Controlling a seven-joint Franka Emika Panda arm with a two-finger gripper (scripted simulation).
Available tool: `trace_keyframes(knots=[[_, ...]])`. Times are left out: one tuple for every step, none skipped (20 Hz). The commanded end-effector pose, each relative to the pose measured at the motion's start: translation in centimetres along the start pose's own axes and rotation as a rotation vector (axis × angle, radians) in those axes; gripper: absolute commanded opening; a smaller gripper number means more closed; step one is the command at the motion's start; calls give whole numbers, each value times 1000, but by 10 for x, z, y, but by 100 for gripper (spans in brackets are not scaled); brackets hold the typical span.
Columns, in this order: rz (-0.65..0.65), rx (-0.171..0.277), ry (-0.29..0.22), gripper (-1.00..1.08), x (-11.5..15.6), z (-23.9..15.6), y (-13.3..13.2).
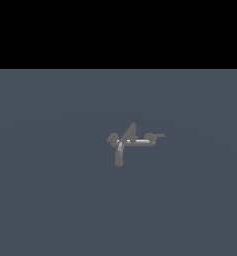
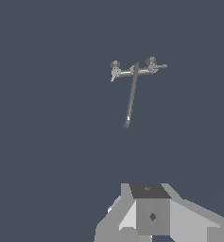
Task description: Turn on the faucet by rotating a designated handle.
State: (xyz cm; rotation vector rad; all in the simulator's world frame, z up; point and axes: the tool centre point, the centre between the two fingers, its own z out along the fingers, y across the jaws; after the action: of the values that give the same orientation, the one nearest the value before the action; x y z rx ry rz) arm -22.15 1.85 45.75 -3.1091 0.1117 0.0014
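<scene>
The faucet (image 1: 132, 142) is a small grey metal fixture standing alone near the middle of the exterior view. Its bent spout (image 1: 119, 156) points toward the camera, and a pointed fin (image 1: 132, 130) rises behind the bar. The handle (image 1: 158, 135) is a thin straight lever on a small knob at the end of the bar, on the exterior view's right. In the wrist view the faucet (image 2: 132, 90) lies well ahead, with the handle (image 2: 159, 66) at one end of its crossbar. Only grey blocks of my gripper (image 2: 151, 208) show, far from the faucet and holding nothing.
A plain dark blue-grey floor (image 1: 50, 200) spreads all around the faucet, under a black band along the upper part of the exterior view. The arm does not show in the exterior view.
</scene>
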Motion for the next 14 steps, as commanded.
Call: trace_keyframes(knots=[[48, 0, 0, -100, 10, 13, -3], [70, 0, 1, -100, 15, 19, -4], [93, -1, 1, -100, 21, 25, -5], [117, -1, 1, -100, 26, 31, -6], [142, -1, 2, -100, 32, 38, -7], [168, -1, 2, -100, 38, 45, -8], [195, -1, 3, -100, 44, 52, -9], [222, -1, 3, -100, 50, 59, -10], [249, -2, 3, -100, 57, 66, -10], [276, -2, 4, -100, 63, 73, -10], [303, -2, 4, -100, 69, 80, -10], [331, -2, 5, -100, 76, 88, -10], [358, -2, 5, -100, 82, 95, -10], [385, -2, 5, -100, 89, 102, -9]])
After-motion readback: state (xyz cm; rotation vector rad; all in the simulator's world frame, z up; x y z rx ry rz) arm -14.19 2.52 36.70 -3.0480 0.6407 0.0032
